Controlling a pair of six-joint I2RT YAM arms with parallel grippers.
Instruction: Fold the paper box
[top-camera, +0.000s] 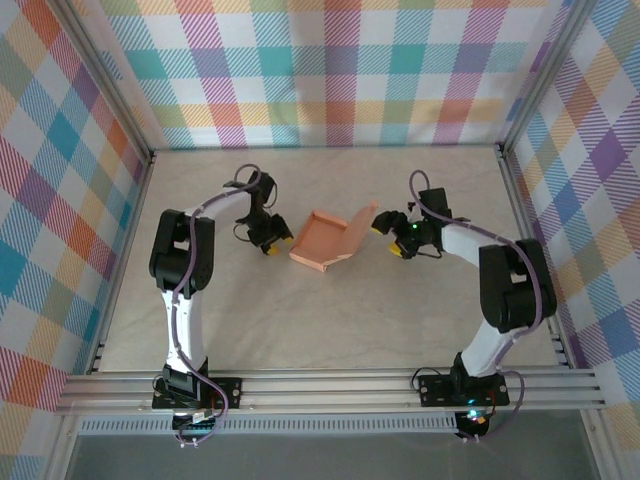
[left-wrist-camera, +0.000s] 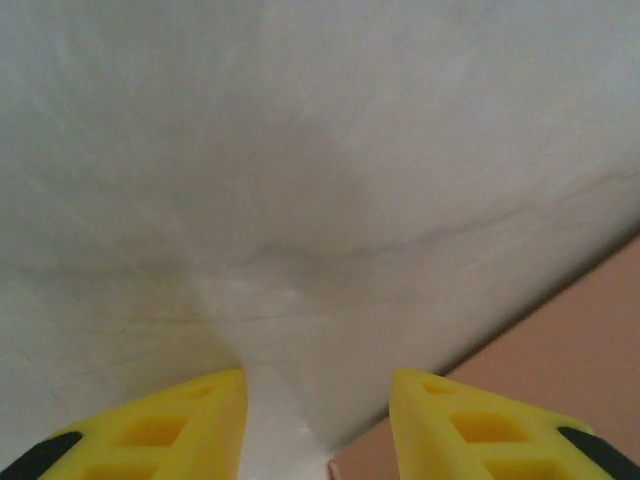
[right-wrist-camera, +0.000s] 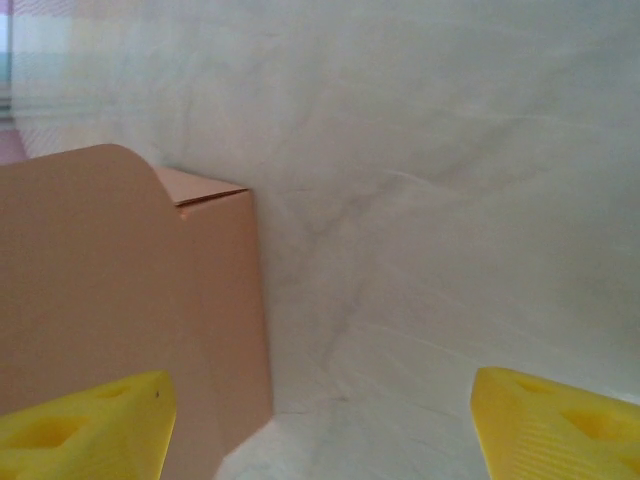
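Most of the paper box (top-camera: 322, 240) looks formed: a shallow tray with raised walls sits mid-surface (top-camera: 400, 330), its lid flap (top-camera: 356, 228) tilted up on the right. Closing that lid seems to be what is left. The left gripper (top-camera: 271, 242), partly apart and empty, sits just beside the tray. The right gripper (top-camera: 388, 238), wide and empty, is near the flap.

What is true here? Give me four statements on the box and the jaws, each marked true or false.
1. The paper box lies between the two arms' jaws. True.
2. The box is closed up. False: it is open on top, with a flap raised on the right arm's side.
3. The right jaws stand wide apart. True.
4. The left jaws hold the box in the air. False: it rests on the table, and the left jaws stand apart by its corner.
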